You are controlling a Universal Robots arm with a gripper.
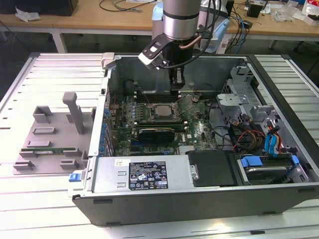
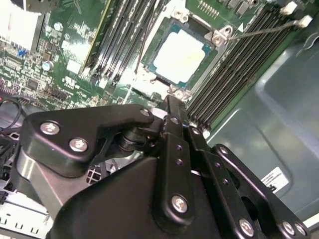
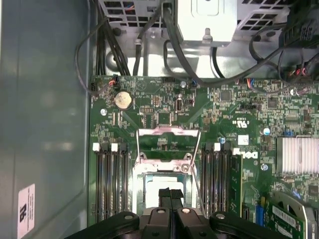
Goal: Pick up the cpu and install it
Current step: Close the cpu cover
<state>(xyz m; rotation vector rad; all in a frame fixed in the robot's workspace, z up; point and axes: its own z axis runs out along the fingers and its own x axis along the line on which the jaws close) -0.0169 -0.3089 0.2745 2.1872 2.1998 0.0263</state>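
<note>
Hovering low over green motherboard (image 3: 224, 114) inside open black computer case (image 1: 199, 206): black gripper (image 3: 171, 193), jaws pressed together, nothing held. We see flat square silver-topped cpu (image 2: 180, 56) lying in steel-edged socket (image 2: 218, 37). Metal retention frame (image 3: 168, 132) swung up, so, we judge, chip seated but unclamped.

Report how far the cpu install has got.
Done: the cpu lies seated in the motherboard. In hand: nothing; the claw is shut and empty, hanging close over the chip. Left: the socket's hinged plate stands open, not yet closed over the cpu.
</note>
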